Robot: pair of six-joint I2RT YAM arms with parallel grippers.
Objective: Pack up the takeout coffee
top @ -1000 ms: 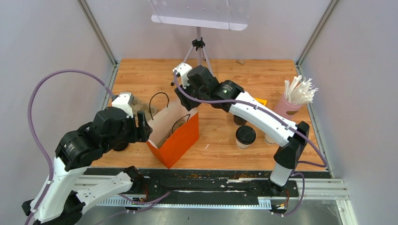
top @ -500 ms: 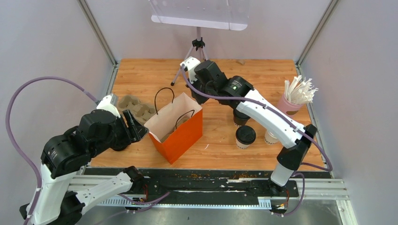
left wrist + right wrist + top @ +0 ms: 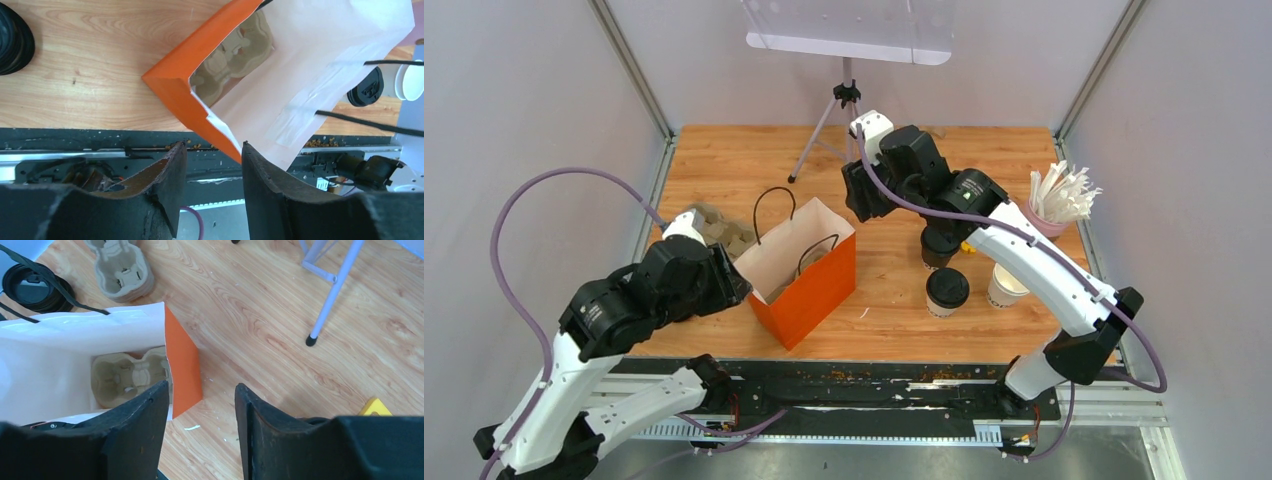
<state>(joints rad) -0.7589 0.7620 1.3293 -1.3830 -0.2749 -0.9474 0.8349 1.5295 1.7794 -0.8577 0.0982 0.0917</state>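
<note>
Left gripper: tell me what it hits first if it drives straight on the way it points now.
The left gripper, jaws open, would most likely meet the orange paper bag first: the bag's top edge shows right ahead, in line with the gap. Depth is unclear, so how soon they would touch cannot be told.

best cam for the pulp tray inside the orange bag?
Right wrist: looks down into the orange bag, pulp tray wells clear at the bottom. Left wrist shows part of it, obliquely. Top external: bag interior too shadowed to tell.
</note>
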